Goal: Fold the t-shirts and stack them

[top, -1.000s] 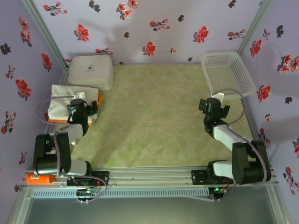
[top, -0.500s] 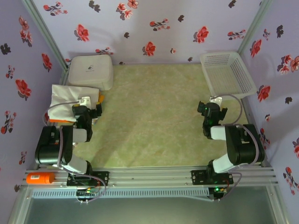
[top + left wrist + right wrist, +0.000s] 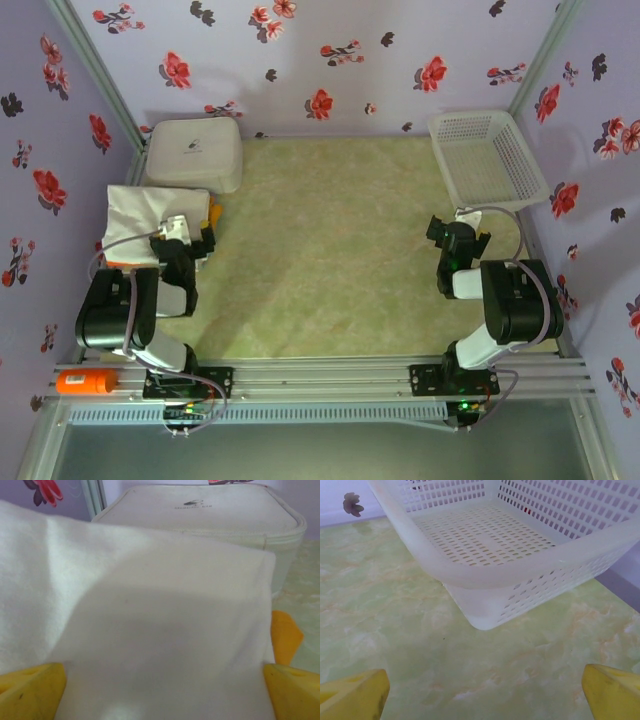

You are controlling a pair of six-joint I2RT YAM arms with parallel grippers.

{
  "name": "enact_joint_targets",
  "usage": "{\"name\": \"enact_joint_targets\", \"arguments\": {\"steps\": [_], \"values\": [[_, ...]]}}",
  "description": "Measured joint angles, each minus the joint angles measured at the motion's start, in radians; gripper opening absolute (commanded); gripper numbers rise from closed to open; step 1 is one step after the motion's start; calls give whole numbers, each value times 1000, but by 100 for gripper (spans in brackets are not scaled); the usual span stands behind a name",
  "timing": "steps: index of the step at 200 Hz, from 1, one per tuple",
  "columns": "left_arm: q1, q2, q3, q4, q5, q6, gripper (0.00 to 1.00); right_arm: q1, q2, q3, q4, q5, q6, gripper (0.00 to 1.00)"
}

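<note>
A folded off-white t-shirt (image 3: 138,212) lies on top of a stack at the table's left edge. From under its right side an orange t-shirt (image 3: 216,213) pokes out. My left gripper (image 3: 186,236) hangs at the stack's near right corner, open. In the left wrist view the off-white t-shirt (image 3: 150,605) spreads out between the wide-apart yellow fingertips (image 3: 30,690), and an orange corner (image 3: 285,632) shows at its right. My right gripper (image 3: 458,236) stands open over bare table, just short of the basket. Nothing sits between its fingertips (image 3: 615,692).
A white rounded box (image 3: 195,152) stands right behind the stack, against the back wall. A white mesh basket (image 3: 487,155) leans in the back right corner, its near corner (image 3: 485,615) close ahead of my right gripper. Flowered walls close in three sides.
Both grippers have stayed nearly in place. The left gripper has drawn slightly off the stack; the right one has stayed near the basket. Both have stayed open.
</note>
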Motion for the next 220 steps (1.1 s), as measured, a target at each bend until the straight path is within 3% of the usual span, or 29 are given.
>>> {"name": "enact_joint_targets", "arguments": {"steps": [50,220], "values": [[3,15,-34,85,0,-4,100,0,0,0,1,-1,0,99],[3,15,-37,96,0,-16,100,0,0,0,1,-7,0,99]]}}
